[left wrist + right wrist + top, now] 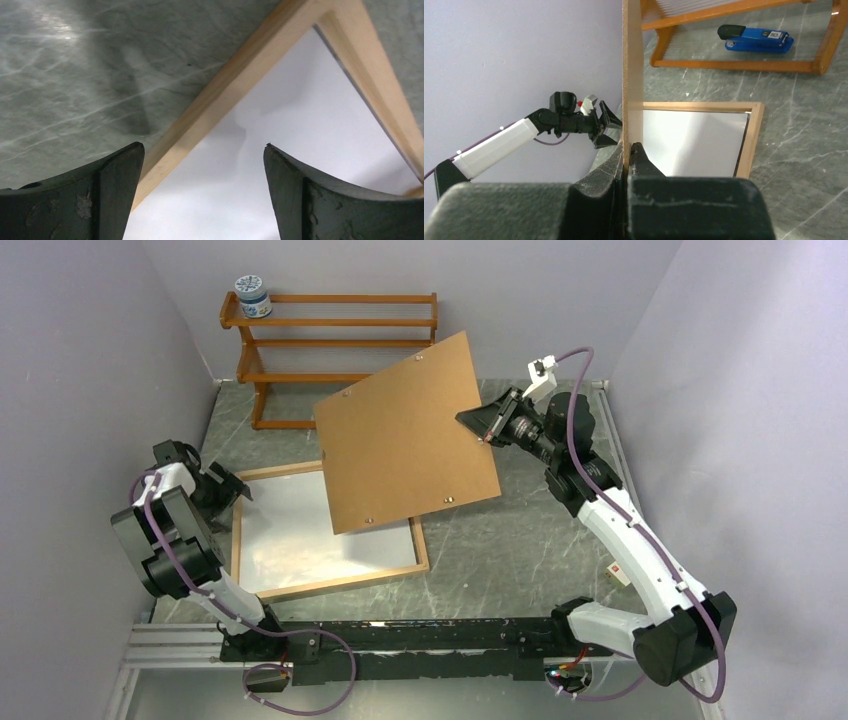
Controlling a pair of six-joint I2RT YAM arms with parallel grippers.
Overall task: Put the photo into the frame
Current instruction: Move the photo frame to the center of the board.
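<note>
Your right gripper (487, 433) is clenched on the edge of the brown backing board (405, 435), tilting it above the frame (330, 583). The frame lies flat on the table (500, 550), a white sheet (290, 535) inside. Your left gripper (232, 488) hangs released over a frame corner.

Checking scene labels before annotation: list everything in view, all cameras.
frame: 1, light wood, flat on table, left of centre
white sheet: 1, white, inside frame; no print visible
board: 1, brown, held tilted above frame's right part
rack: 1, orange-brown, back left
jar: 1, white and blue, rack's top shelf, left end
stapler: 1, blue, on table under rack
table: 1, grey-green marbled
left gripper: 1, black, open, over frame's corner
right gripper: 1, black, shut on board's edge
</note>
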